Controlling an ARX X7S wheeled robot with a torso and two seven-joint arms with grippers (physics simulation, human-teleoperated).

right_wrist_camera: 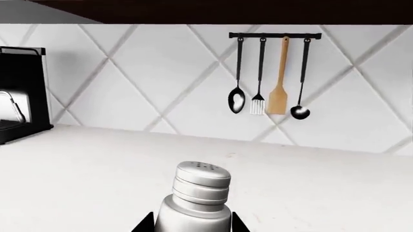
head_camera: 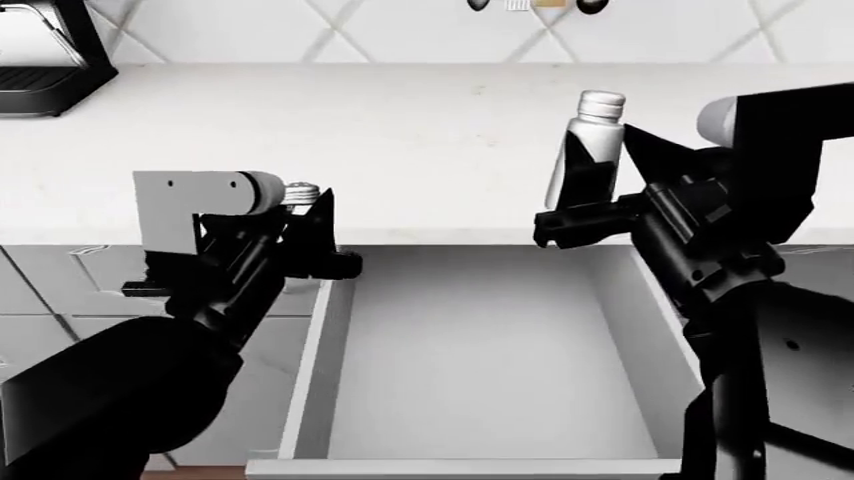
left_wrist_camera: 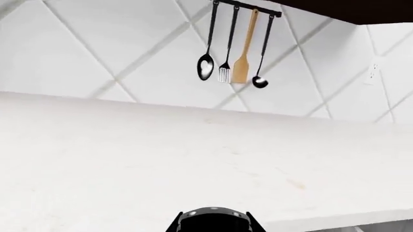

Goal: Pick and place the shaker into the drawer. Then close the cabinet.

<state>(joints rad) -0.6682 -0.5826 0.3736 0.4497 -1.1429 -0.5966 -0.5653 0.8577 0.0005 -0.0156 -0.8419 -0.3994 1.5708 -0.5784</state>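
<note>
Coffee machine (head_camera: 40, 55) is seen at the far left on the surface (head_camera: 400, 130). Left gripper (head_camera: 314, 235) is parked at the drawer's left rear corner, nothing held; whether its jaws are open cannot be told. Drawer (head_camera: 467, 350) is pulled out fully, interior bare. Shaker (head_camera: 590, 140) is held upright in the right gripper (head_camera: 577, 195), jaws closed on its lower body, raised over the surface edge just behind the drawer's right rear corner. Utensil rack (right_wrist_camera: 274, 72) is seen on the back wall.

Progress, as judged: the pick is done, the shaker is lifted; lowering into the drawer, release, and shutting are left.

Shaker look: ribbed silver cap with holes on top, pale smooth body below, lower part hidden by the jaws in the wrist view.
</note>
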